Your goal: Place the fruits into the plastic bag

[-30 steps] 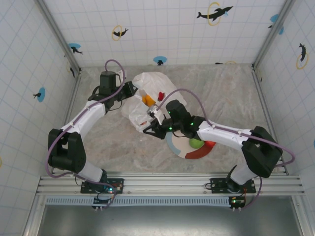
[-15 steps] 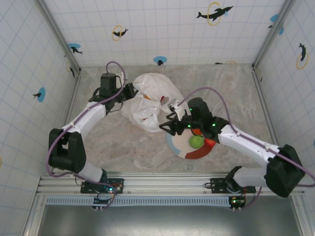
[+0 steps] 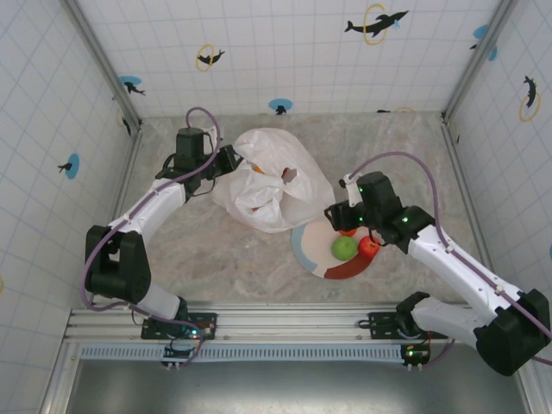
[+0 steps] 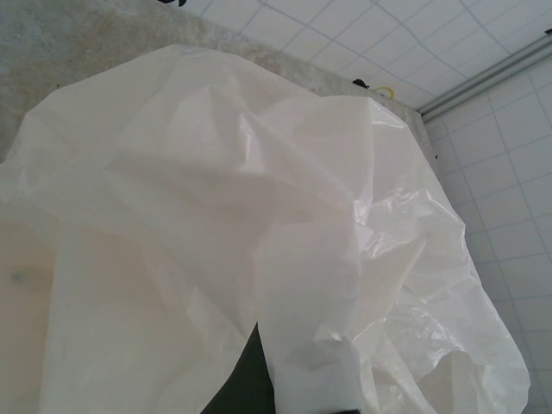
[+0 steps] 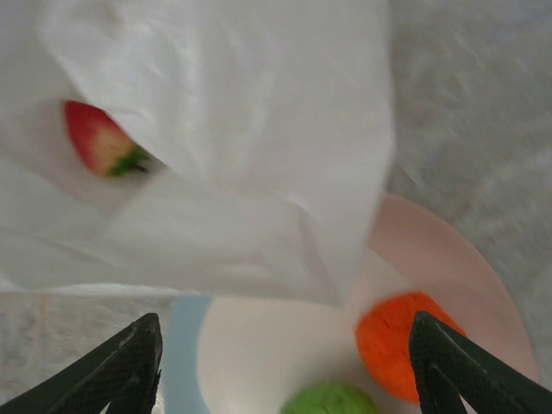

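Note:
The plastic bag [image 3: 274,188] lies crumpled on the table's middle, with an orange fruit [image 3: 259,171] and a red one [image 3: 282,172] showing inside. My left gripper [image 3: 232,160] is shut on the bag's left edge; in the left wrist view the bag [image 4: 259,216] drapes over one dark finger [image 4: 246,384]. My right gripper [image 3: 333,216] hangs open over the plate [image 3: 304,250], holding nothing. On the plate sit a green apple [image 3: 345,247], a red apple [image 3: 369,247] and an orange [image 5: 404,343]. A strawberry [image 5: 102,138] shows through a gap in the bag [image 5: 259,129].
The pink, grey and red plate [image 5: 431,259] lies right in front of the bag, whose lower edge overlaps its rim. Tiled walls enclose the table on three sides. Bare marble surface lies to the left and far right.
My right gripper has drawn back out of the bag's mouth, to the right and over the plate, with nothing in it. The bag has settled wider. The left gripper has kept its hold.

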